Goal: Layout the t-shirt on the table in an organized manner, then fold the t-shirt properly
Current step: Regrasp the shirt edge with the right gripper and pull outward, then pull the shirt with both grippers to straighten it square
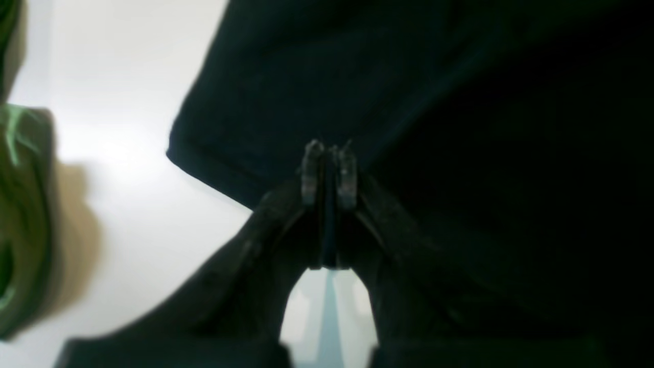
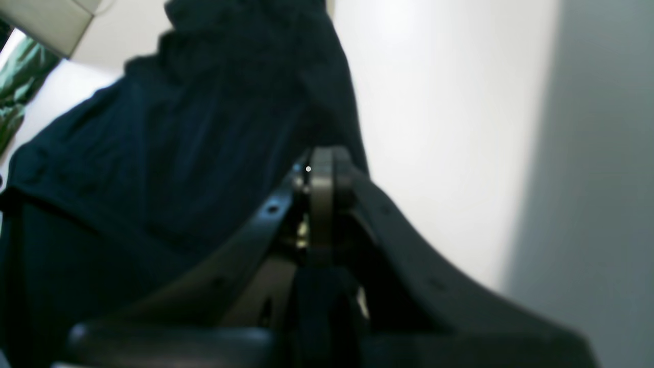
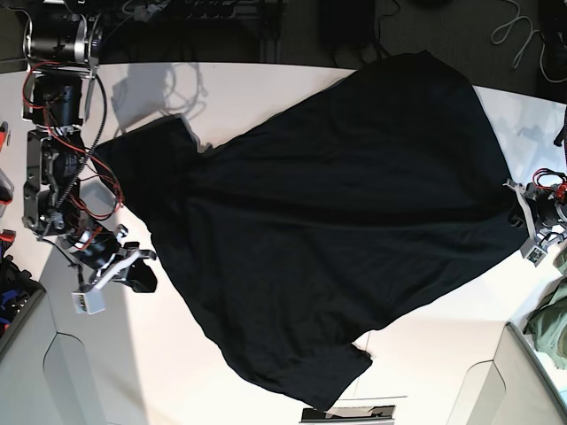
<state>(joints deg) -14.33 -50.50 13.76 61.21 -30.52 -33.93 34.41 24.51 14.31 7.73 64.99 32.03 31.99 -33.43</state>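
The black t-shirt (image 3: 337, 221) lies spread wide over the white table (image 3: 425, 354), with one sleeve at the far left and another at the near edge. My left gripper (image 3: 517, 205) sits at the shirt's right edge. In the left wrist view its pads stand close together on a strip of dark cloth, so the left gripper (image 1: 329, 171) is shut on the t-shirt (image 1: 306, 76). My right gripper (image 3: 140, 276) is at the shirt's left edge. In the right wrist view the right gripper (image 2: 322, 166) is shut, and the t-shirt (image 2: 153, 153) bunches toward its tips.
An olive-green garment (image 3: 554, 328) lies at the right edge of the table, also showing as the green cloth (image 1: 20, 220) beside my left gripper. A grey bin edge (image 3: 27, 328) stands at the near left. Dark equipment and cables lie beyond the table's far edge.
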